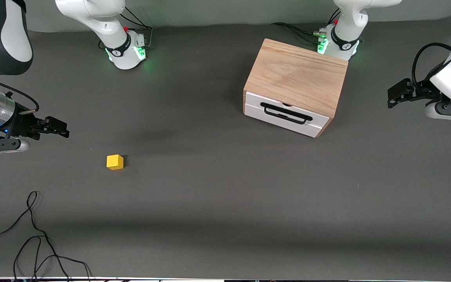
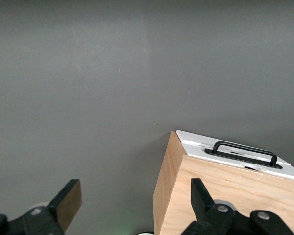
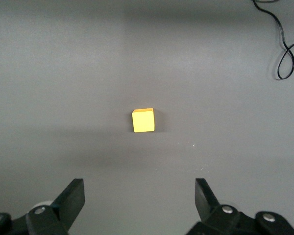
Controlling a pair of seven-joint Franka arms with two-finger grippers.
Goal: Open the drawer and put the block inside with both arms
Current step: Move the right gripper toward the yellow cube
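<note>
The light oak box stands close to the left arm's base. Its drawer is shut, with a white front and a black wire handle facing the front camera. The small yellow block lies on the table toward the right arm's end. My right gripper is open and empty over the table, apart from the block. My left gripper is open and empty over the table beside the box. The left wrist view shows the box and the handle past my left gripper. The right wrist view shows my right gripper.
A loose black cable lies on the grey table near the front camera at the right arm's end; it also shows in the right wrist view. Both arm bases stand along the table's edge farthest from the camera.
</note>
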